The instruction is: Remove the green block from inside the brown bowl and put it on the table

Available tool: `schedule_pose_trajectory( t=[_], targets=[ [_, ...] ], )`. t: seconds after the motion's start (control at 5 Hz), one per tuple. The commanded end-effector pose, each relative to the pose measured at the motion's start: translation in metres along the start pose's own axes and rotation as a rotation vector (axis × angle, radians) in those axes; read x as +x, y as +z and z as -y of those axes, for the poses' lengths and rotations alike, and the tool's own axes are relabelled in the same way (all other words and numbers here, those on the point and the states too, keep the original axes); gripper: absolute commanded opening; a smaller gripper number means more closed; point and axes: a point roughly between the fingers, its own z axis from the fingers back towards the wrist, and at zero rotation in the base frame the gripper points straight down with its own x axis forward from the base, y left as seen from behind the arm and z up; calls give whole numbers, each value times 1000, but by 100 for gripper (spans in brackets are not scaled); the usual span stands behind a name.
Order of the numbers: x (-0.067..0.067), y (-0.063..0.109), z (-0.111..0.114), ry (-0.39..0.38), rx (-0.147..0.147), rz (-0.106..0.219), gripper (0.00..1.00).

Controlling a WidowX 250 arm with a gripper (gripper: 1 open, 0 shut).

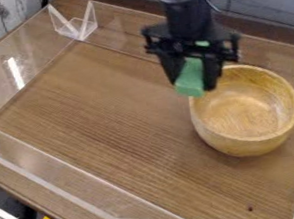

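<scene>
Broadly, table (99,137): a dark wood-grain top fenced by low clear acrylic walls (67,207); a wide bare stretch lies to the left of the bowl, the likely reason the block is being carried to that side.
Brown bowl (248,109): a round, thick-rimmed wooden bowl at the right of the table, upright, with nothing inside it; the removal half of the task looks done.
Arm: a black arm comes down from the top edge, its wrist pointing straight down, which suits a top-down carry and a flat set-down.
Gripper (194,79): its fingers are clamped on the green block, one on each side, hanging just above the bowl's far-left rim.
Green block (191,79): held upright and slightly tilted between the fingers, clear of the bowl and above the tabletop, not touching either, as far as this view tells.
Step in hand: probably carrying the block to open table.
Still to do: lower until the block meets the wood, then let go.
Risk: a release from this height, so near the rim, could send the block tumbling back against the bowl.
</scene>
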Motion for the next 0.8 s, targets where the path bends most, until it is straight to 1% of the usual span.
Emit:
schedule_pose_trajectory(
  t=[0.0,0.2,0.4,0.6],
  targets=[
    [1,16,-11,69,8,49,0],
    [-2,23,-18,163,14,68,0],
    [2,26,-16,138,6,70,0],
    [5,25,-13,93,2,68,0]
  ],
)
